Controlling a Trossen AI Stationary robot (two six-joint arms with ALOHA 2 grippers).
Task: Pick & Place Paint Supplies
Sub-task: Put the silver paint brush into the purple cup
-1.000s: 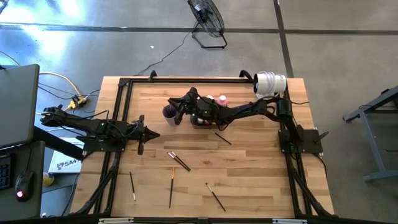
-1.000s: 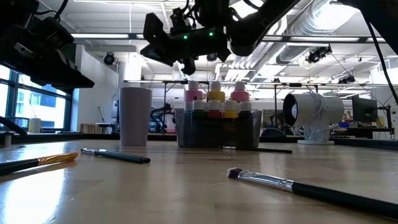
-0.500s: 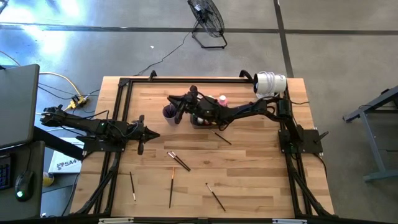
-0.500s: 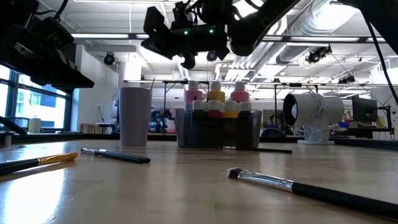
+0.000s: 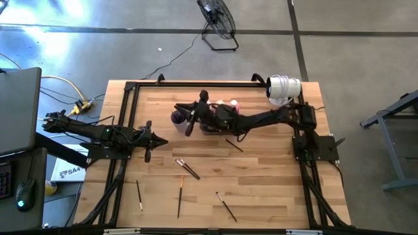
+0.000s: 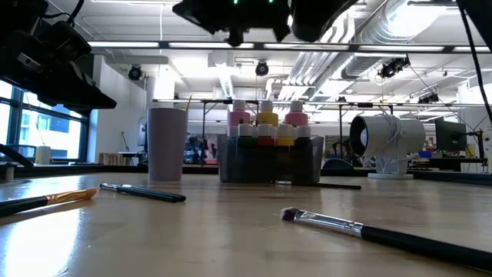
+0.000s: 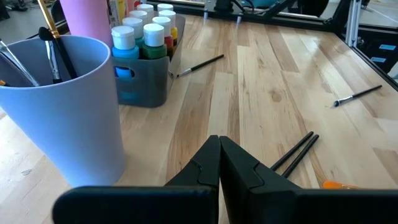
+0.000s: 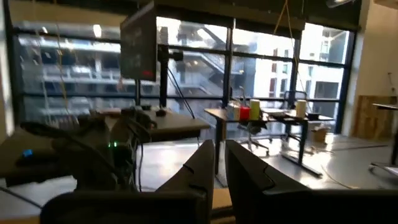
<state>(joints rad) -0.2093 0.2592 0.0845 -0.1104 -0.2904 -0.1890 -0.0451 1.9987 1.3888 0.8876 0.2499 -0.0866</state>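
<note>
Paint bottles, white-capped plastic, stand packed in a grey rectangular tray at centre; slim brushes lie scattered on the plank worktop. Left gripper closed, empty. Right gripper nearly closed, empty, high above the purple cup.

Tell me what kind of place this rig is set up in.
Probably a robotics lab or workshop: exposed ceiling ducts overhead, a bare concrete floor with a floor fan, and workbenches beyond the wooden table.

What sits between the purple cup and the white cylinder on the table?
In the low view, a dark grey tray of paint bottles stands between them.
</note>
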